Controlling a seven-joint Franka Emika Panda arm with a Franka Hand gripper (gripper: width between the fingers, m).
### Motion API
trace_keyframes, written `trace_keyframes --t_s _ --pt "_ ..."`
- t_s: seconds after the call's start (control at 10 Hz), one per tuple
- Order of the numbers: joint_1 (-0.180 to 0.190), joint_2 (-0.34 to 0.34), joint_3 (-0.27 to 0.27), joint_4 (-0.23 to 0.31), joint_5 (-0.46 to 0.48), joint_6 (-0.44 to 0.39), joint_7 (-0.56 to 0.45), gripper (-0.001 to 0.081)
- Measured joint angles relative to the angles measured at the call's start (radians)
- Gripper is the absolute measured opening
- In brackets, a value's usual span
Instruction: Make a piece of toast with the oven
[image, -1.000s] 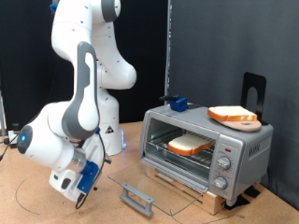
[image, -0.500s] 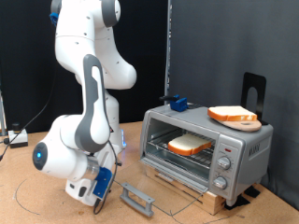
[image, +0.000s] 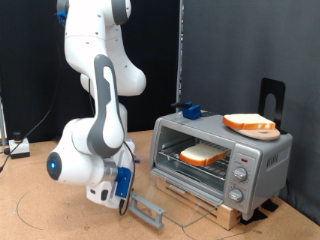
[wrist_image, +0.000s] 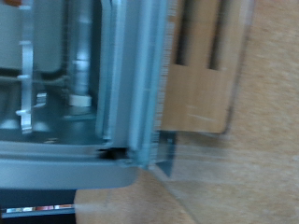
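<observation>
white arm folded low, fingers (image: 122, 203) angled downward

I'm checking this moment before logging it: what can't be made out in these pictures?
- Pincer: exterior view, too small to tell open or shut, or whether it touches the door handle.
- Wrist view: blurred, shows only part of the oven; no pincer fingers in frame.
- Knob settings on the oven: too small.

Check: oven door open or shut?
Open. The oven door's handle lies flat at table level; the toast on the rack is unobstructed.
</observation>
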Motion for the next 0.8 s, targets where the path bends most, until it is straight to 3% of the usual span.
trace_keyframes --t_s 0.4,0.8 --pt "-0.047 -0.091 -0.003 -0.020 0.005 -0.168 -0.018 0.0807" --pt "-0.047 -0.205 0.018 -0.088 0.045 -0.246 -0.019 0.0807"
